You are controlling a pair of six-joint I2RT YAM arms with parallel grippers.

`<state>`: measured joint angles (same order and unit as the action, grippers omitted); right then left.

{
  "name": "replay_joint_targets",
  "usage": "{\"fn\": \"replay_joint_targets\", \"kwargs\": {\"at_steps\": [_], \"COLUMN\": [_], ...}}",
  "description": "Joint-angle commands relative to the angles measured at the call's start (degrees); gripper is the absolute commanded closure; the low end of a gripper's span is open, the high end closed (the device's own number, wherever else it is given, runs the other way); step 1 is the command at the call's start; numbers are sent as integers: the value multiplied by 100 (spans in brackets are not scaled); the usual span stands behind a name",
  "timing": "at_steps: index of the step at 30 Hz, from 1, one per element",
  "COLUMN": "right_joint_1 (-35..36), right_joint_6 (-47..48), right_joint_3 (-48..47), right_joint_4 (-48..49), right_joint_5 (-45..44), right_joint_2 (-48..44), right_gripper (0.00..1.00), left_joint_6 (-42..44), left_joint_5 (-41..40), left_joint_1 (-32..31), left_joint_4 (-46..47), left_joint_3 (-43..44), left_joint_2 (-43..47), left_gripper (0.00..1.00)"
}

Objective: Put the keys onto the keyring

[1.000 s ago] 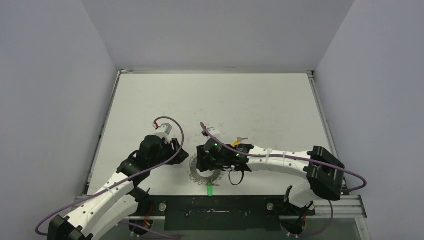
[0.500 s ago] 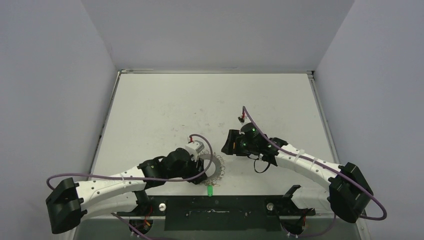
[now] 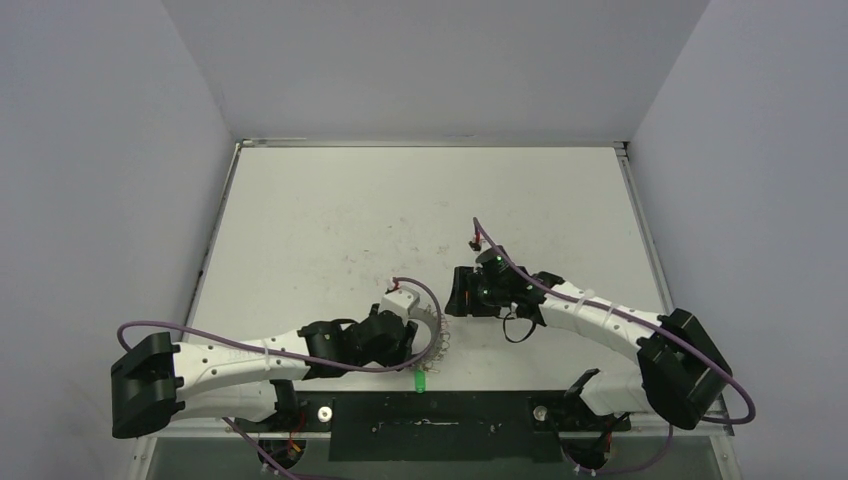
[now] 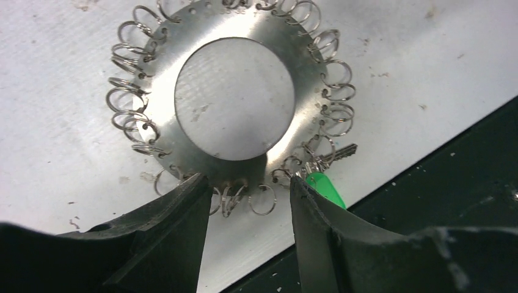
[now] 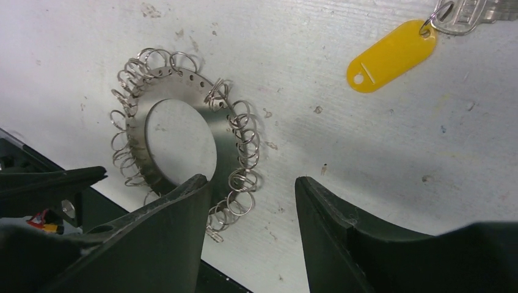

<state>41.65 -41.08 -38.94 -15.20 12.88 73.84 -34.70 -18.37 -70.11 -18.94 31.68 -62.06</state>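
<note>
My left gripper [image 4: 247, 182], right gripper [image 5: 250, 180]: open, empty. Stiff, slick keyring [image 4: 160, 91], I'd pinch its rim. Light yellow key [image 5: 391, 56] near keyring.

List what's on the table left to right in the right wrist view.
keyring → yellow tag → silver key, joined to the tag by a small ring and cut off by the top edge.
</note>
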Motion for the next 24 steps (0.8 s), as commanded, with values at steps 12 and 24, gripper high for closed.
{"fn": "replay_joint_targets", "kwargs": {"at_steps": [12,24], "right_joint_1": [386,344], "right_joint_6": [715,575], "right_joint_3": [-1497,-1544], "right_joint_4": [-150,152], "right_joint_5": [-298,-121], "right_joint_2": [1567,1838], "right_gripper": [57,66], "left_joint_6": [-49,99], "left_joint_5": [-396,1083], "left_joint_1": [349,1491], "left_joint_4": [-226,634], "left_joint_3": [308,277], "left_joint_2": [329,136], "left_gripper": [48,49]}}
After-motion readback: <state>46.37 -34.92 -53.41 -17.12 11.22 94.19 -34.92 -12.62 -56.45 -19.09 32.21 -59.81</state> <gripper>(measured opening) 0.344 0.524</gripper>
